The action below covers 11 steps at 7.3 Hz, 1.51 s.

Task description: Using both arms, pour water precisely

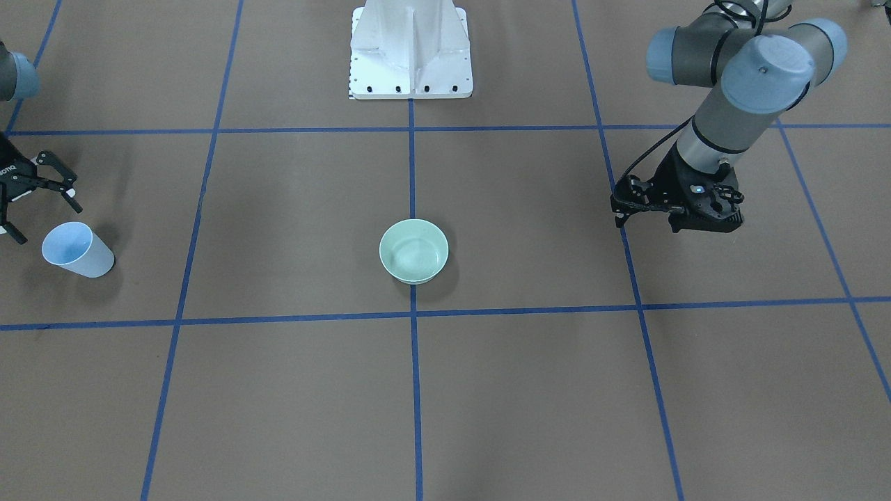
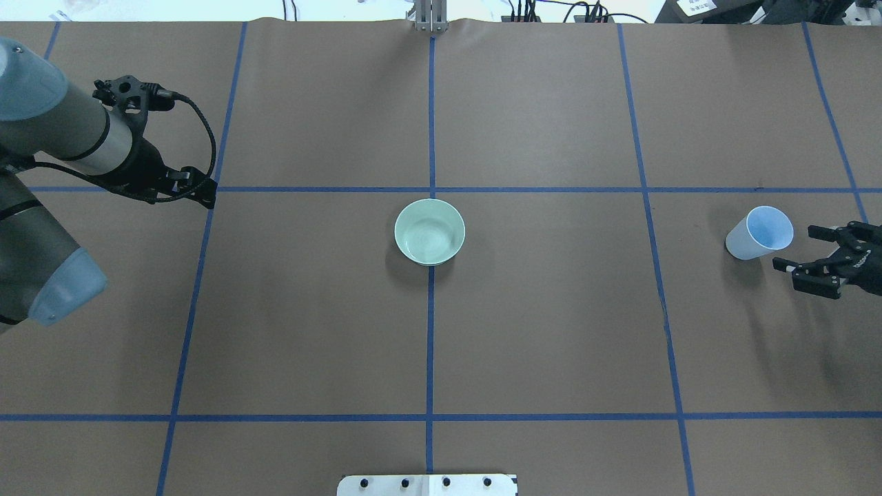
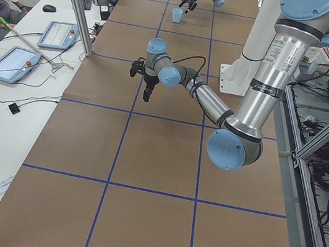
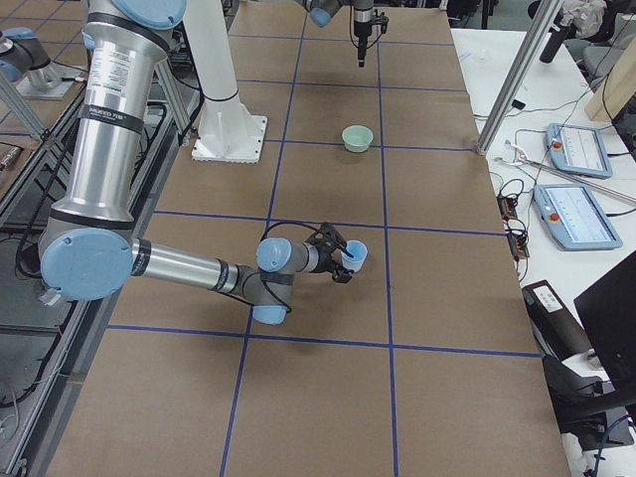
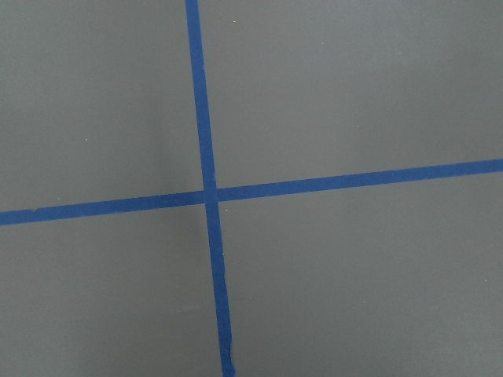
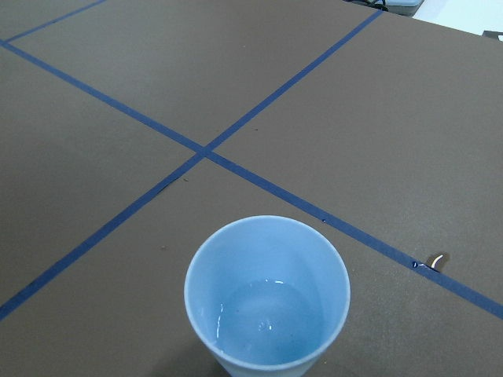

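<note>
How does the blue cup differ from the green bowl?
The cup is light blue, tall and narrow; the bowl is pale green, low and wide. The cup stands by the open right gripper; the bowl sits mid-table. Water shows in the cup; in the bowl I cannot tell. Both stand upright.

Robot lab: grid-taped table (image 2: 551, 310), teach pendants (image 4: 576, 149).

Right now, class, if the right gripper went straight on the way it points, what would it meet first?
Most likely the blue cup: the right gripper points its open jaws at it, and the right wrist view shows the cup straight ahead. Exact height is hard to judge.
</note>
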### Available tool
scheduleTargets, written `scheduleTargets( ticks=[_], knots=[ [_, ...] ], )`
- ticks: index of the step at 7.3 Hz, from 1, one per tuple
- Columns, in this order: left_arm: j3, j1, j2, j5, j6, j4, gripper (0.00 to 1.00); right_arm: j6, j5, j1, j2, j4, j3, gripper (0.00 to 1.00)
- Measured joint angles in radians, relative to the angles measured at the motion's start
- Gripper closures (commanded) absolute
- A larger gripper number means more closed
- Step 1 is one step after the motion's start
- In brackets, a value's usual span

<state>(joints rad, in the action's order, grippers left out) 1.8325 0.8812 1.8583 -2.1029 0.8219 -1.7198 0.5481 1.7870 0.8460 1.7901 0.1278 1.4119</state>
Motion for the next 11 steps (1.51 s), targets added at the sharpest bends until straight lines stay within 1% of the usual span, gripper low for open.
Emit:
scheduleTargets(
  ticks=[2, 5, 8, 11],
  knots=[
    [0.005, 0.001, -0.005, -0.001, 0.001, 0.001, 0.01, 0.006, -0.004, -0.009, -0.027, 0.003, -0.022, 0.01],
    [0.008, 0.002, -0.009, -0.001, 0.002, 0.001, 0.01, 0.017, -0.004, -0.015, -0.067, 0.0, -0.031, 0.01],
    [0.007, 0.001, -0.01, 0.0, 0.004, 0.0, 0.01, 0.018, -0.003, -0.016, -0.093, 0.002, -0.075, 0.01],
    [0.007, 0.001, -0.005, 0.001, 0.012, 0.0, 0.01, 0.019, -0.006, -0.016, -0.104, 0.002, -0.084, 0.09]
  ],
)
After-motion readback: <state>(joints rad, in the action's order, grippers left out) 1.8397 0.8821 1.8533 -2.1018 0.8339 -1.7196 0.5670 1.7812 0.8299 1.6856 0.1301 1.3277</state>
